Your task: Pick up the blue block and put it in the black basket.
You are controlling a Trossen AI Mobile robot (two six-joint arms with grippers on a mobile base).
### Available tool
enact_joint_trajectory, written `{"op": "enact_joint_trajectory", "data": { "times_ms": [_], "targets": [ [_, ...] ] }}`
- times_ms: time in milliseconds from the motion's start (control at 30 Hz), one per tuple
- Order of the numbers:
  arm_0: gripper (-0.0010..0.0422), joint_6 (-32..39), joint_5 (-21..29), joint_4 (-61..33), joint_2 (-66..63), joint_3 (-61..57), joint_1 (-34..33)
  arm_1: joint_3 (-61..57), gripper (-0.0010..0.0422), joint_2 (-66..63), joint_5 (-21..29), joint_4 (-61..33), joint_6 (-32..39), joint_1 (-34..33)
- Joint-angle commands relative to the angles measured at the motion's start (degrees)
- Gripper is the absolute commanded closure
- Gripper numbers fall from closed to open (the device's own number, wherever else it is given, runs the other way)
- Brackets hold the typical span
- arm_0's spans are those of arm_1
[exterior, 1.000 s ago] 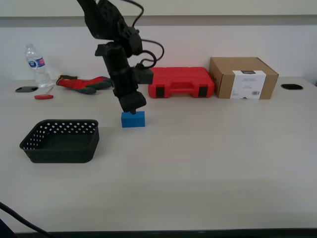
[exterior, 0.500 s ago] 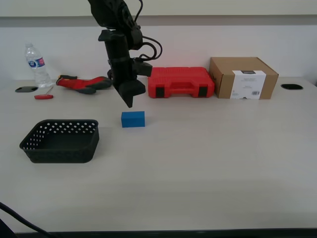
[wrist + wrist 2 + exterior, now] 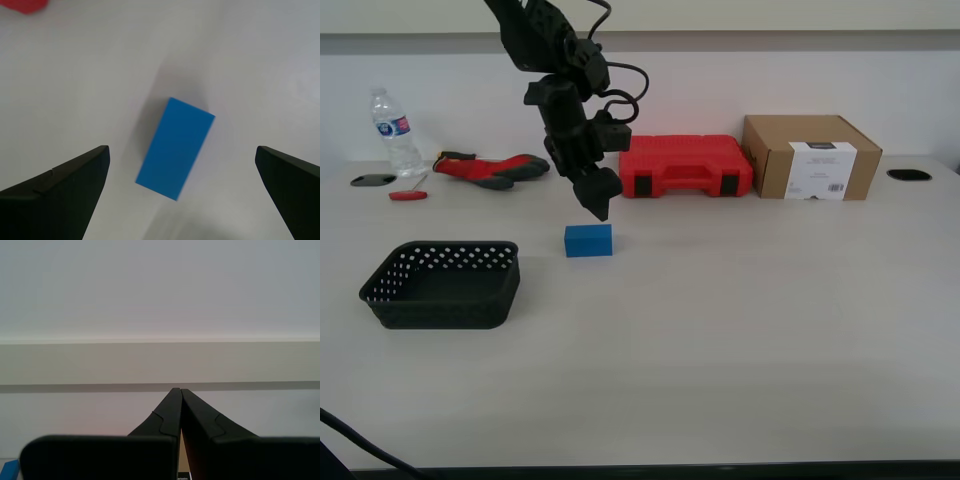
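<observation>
The blue block (image 3: 588,240) lies on the white table, to the exterior view's right of the black basket (image 3: 440,312), which holds nothing. My first gripper (image 3: 599,207) hangs just above the block's far right side, not touching it. In the first wrist view the block (image 3: 172,155) lies at a slant between the two fingers of my first gripper (image 3: 181,149), which is open wide. My second gripper (image 3: 176,390) is shut with nothing between its fingers and faces a wall; it does not show in the exterior view.
Along the back of the table stand a red tool case (image 3: 685,165), a cardboard box (image 3: 810,157), red-and-black gloves (image 3: 490,168), a red screwdriver (image 3: 408,195) and a water bottle (image 3: 392,130). Bare table lies in front of the block and basket.
My first gripper has lifted off the top of the block, then swung a little toward the exterior view's right. The block and basket have not moved.
</observation>
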Motion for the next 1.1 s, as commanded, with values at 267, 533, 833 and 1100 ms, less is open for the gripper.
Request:
{"op": "enact_joint_trajectory", "data": {
  "times_ms": [267, 533, 833, 1100],
  "targets": [
    [0.0413, 0.00, 0.02, 0.26, 0.02, 0.07, 0.02, -2.40, 0.0142, 7.45, -4.15, 3.65, 5.33, 1.27],
    [0.0413, 0.00, 0.02, 0.15, 0.02, 0.07, 0.02, 1.64, 0.0099, 6.62, -4.63, -1.20, 4.85, 1.27],
    [0.0413, 0.00, 0.02, 0.15, 0.02, 0.07, 0.02, 3.34, 0.0045, 5.88, -2.86, 1.03, 6.82, 1.31],
    [0.0413, 0.00, 0.02, -0.09, 0.02, 0.07, 0.04, 4.42, 0.0115, 15.30, -5.77, 4.52, 8.70, 1.44]
  ]
}}
